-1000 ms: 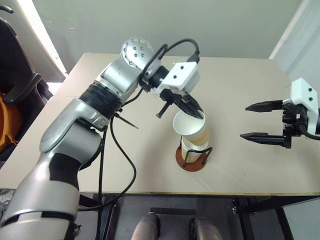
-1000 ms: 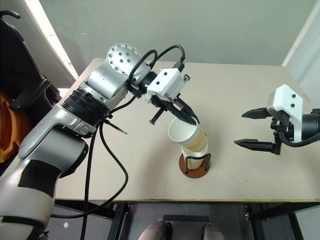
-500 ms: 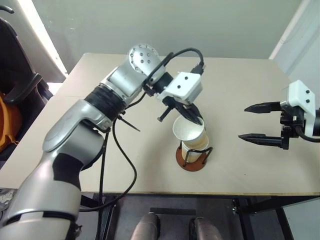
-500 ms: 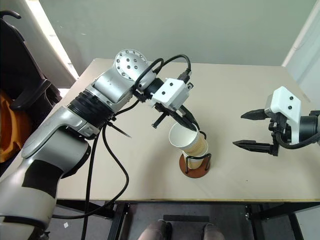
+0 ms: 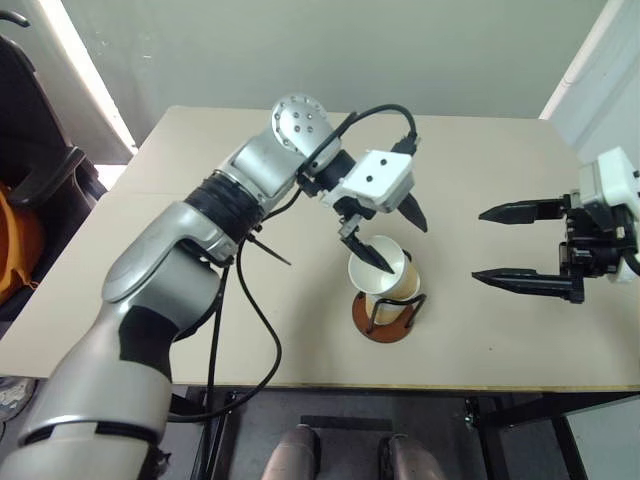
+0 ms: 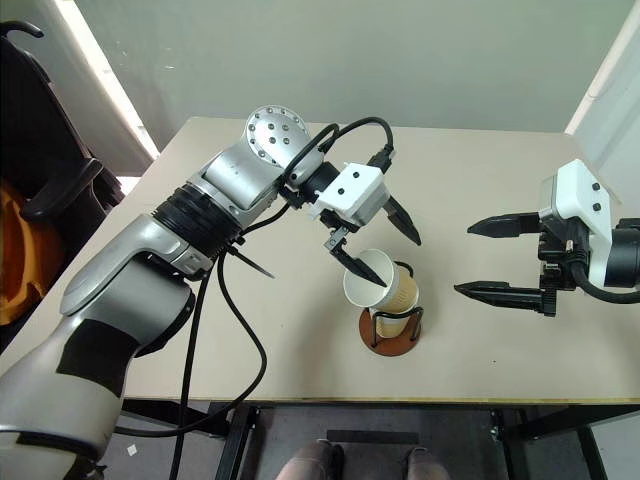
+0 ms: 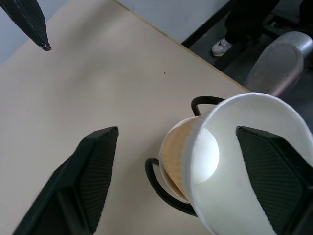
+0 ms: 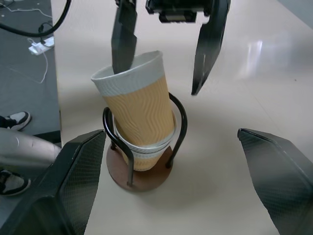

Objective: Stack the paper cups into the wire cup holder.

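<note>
The wire cup holder (image 5: 383, 322) stands near the table's front edge, and its black loops (image 8: 179, 119) rise round a stack of paper cups. The top paper cup (image 8: 141, 112) leans to the left, nested in another cup's rim (image 8: 146, 148) below. My left gripper (image 5: 398, 245) hangs open just above it. One finger (image 8: 123, 41) dips into the cup's mouth and the other (image 8: 209, 46) stands clear outside it. My right gripper (image 5: 480, 245) is open and empty, out to the right of the holder.
The tan table (image 5: 200, 200) stretches back and to both sides of the holder. Its front edge lies just past the base. A dark chair (image 5: 40, 170) and something orange (image 5: 12, 245) stand beyond the table's left edge.
My left gripper has opened and let go of the top cup, which has sunk deeper into the stack. The right gripper has hardly moved.
</note>
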Robot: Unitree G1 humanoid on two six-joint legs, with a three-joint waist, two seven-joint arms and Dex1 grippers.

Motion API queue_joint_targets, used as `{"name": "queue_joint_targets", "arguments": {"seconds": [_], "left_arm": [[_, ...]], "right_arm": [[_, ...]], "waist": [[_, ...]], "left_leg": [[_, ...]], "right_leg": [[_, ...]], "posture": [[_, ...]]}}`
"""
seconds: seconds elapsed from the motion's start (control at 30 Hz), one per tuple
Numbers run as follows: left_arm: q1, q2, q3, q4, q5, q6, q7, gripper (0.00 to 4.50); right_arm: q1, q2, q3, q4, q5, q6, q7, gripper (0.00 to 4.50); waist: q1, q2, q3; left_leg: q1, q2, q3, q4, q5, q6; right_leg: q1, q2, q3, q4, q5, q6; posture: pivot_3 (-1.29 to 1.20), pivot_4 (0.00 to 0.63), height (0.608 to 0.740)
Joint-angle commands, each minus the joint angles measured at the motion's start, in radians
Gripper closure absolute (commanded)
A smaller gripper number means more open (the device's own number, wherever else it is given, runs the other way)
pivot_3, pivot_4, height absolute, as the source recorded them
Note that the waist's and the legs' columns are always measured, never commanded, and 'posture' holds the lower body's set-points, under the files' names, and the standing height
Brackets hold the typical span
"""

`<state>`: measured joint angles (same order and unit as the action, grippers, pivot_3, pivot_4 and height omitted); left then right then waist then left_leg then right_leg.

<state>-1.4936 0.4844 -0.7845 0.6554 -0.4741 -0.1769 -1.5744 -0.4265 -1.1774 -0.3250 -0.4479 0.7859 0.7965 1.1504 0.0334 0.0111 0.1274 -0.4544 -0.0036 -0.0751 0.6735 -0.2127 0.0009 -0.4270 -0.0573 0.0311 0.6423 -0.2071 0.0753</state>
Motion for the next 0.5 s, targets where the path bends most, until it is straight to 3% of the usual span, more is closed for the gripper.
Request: {"name": "queue_joint_targets", "arguments": {"seconds": [0.03,0.13,0.3,0.5], "left_arm": [[-0.014,0.017,0.078,-0.004,0.006,0.023,-0.040,0.43],[0.001,0.012,0.124,-0.007,0.033,0.041,-0.040,0.43],[-0.007,-0.092,0.232,0.068,0.141,0.032,0.039,0.43],[0.001,-0.138,0.333,0.086,0.211,0.047,0.058,0.43]], "right_arm": [[-0.039,-0.010,0.004,0.001,0.004,-0.025,0.002,0.00],[-0.077,0.000,0.056,0.040,-0.020,-0.054,0.020,0.00],[-0.154,0.022,0.131,0.090,-0.047,-0.092,0.039,0.00],[-0.172,0.026,0.149,0.105,-0.058,-0.102,0.059,0.00]], "waist": [[0.000,0.000,0.000],[-0.001,0.000,0.000],[0.007,0.000,0.000],[0.006,0.000,0.000]], "left_leg": [[0.000,0.000,0.000,0.000,0.000,0.000],[0.000,0.000,0.000,0.000,0.000,0.000],[0.000,0.000,0.000,0.004,-0.001,0.002],[-0.001,0.000,0.001,0.008,-0.003,0.005]], "right_leg": [[0.000,0.000,0.000,0.000,0.000,0.000],[0.000,0.000,0.000,0.000,0.000,0.000],[0.001,0.000,0.000,0.000,0.000,0.001],[0.002,0.000,0.001,0.000,0.000,0.003]], "posture": [[0.00,0.150,0.740],[0.00,0.150,0.740],[0.00,0.150,0.740],[0.00,0.150,0.740]]}}
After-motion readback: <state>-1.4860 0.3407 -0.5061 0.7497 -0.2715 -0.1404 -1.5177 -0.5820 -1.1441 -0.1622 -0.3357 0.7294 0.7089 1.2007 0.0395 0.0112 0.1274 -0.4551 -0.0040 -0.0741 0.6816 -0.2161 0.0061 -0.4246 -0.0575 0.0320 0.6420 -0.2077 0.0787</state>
